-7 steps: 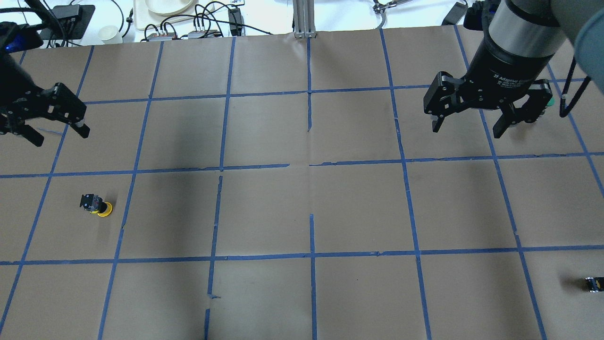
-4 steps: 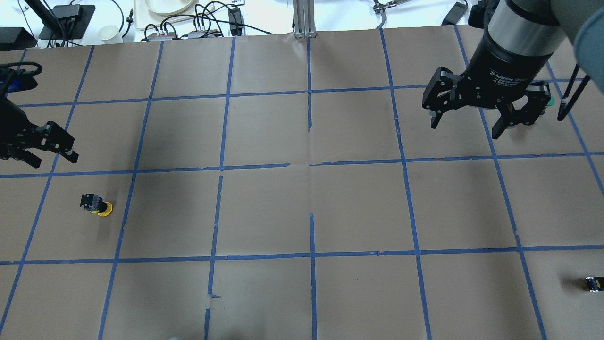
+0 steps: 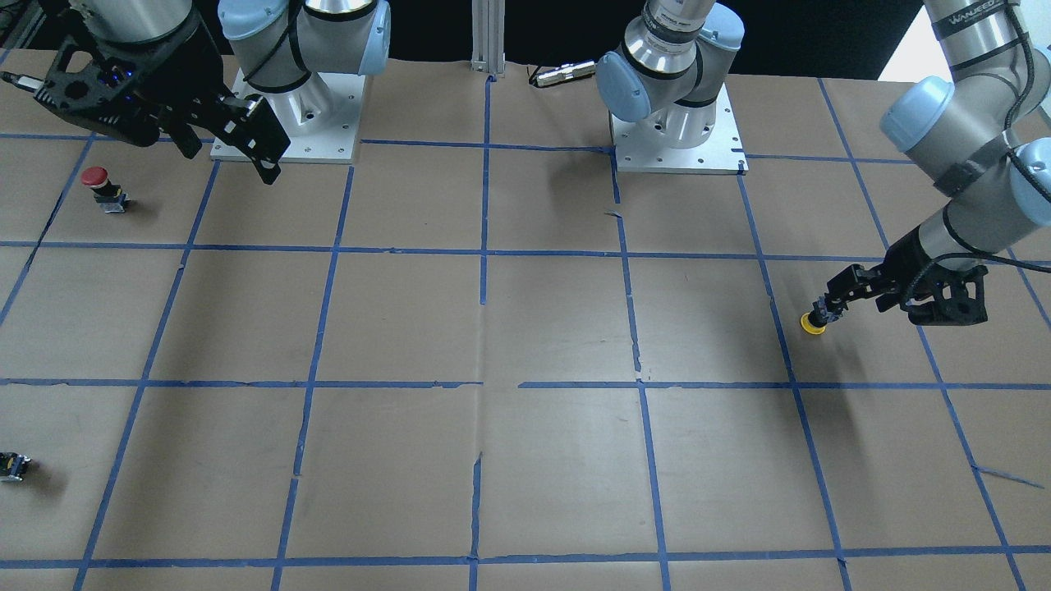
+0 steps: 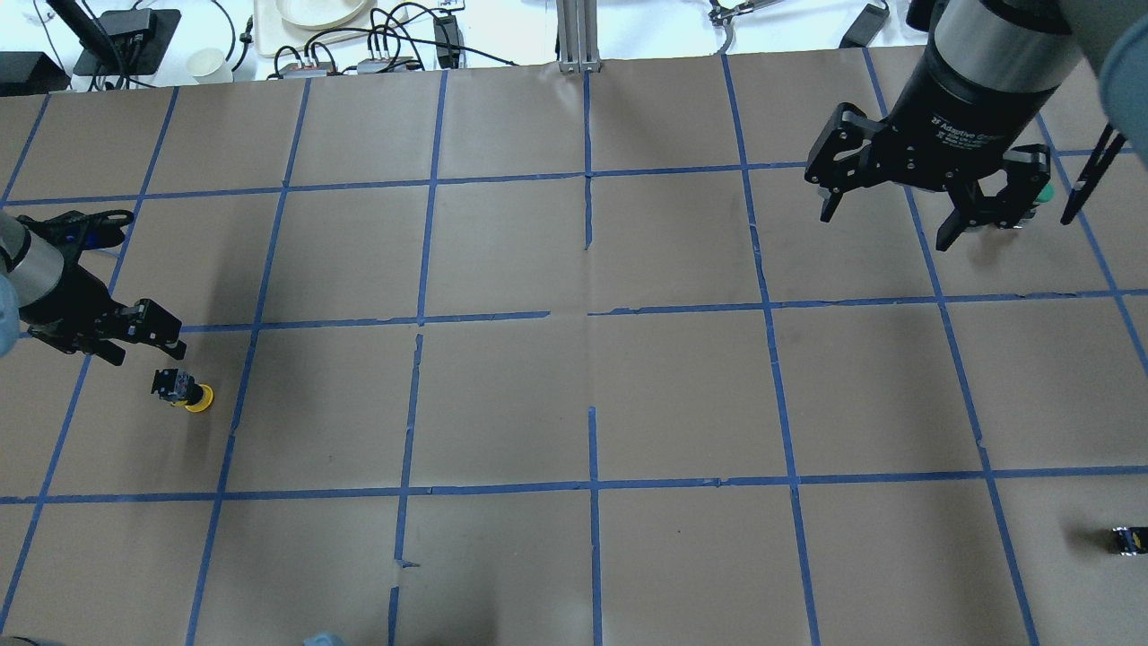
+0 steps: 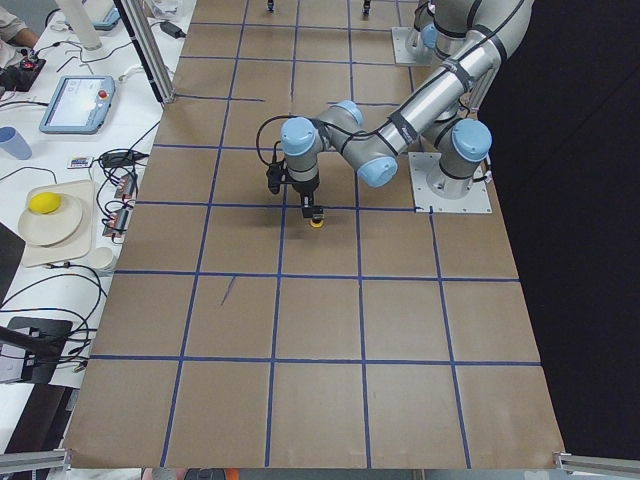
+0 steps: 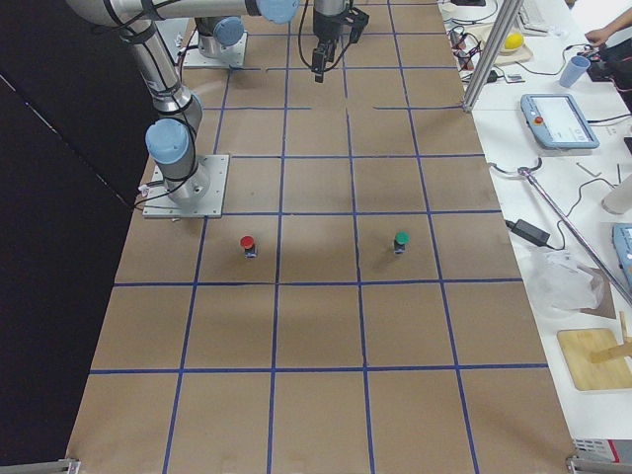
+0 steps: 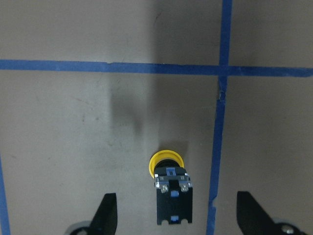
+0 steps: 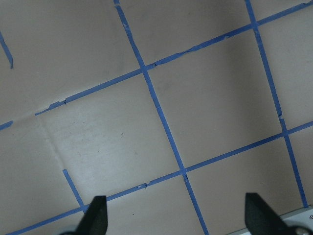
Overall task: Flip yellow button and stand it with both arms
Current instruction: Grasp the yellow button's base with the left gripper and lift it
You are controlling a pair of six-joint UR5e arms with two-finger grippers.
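My left hand (image 4: 143, 350): wide open, empty, just beside the yellow button (image 4: 184, 392), 1 finger to each side in the wrist view. The button rests on its side on the tabletop (image 4: 502, 404). My right hand (image 4: 885, 229): wide open, empty, well apart from the button.

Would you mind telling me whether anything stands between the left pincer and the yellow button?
Nothing visible does. The open left pincer hangs close by the yellow button, and the wrist view shows only bare taped paper around it.
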